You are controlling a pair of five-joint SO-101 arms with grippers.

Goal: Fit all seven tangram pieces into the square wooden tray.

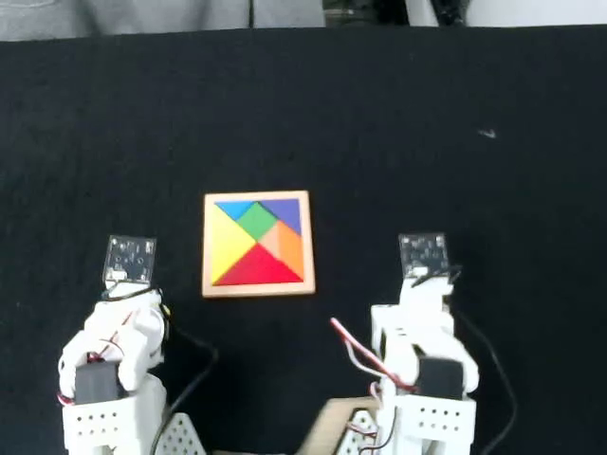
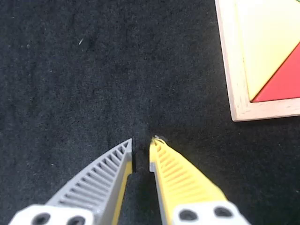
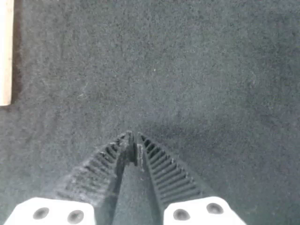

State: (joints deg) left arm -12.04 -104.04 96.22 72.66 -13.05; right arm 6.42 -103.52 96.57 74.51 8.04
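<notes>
The square wooden tray (image 1: 256, 290) lies in the middle of the black table, with coloured tangram pieces flat inside it and covering its floor. Among them are a large yellow triangle (image 1: 228, 248), a large red triangle (image 1: 258, 268), a green piece (image 1: 256, 220) and an orange piece (image 1: 289, 248). The left arm (image 1: 114, 351) rests at the tray's front left. Its gripper (image 2: 141, 142) is shut and empty just above the cloth, close to the tray's near corner (image 2: 239, 112). The right arm (image 1: 422, 351) sits at the front right, its gripper (image 3: 133, 137) shut and empty.
Black cloth covers the whole table, with bare room on every side of the tray. The tray's rim (image 3: 5, 51) shows off to the side of the right gripper. Red and white cables hang by the right arm's base (image 1: 356, 351).
</notes>
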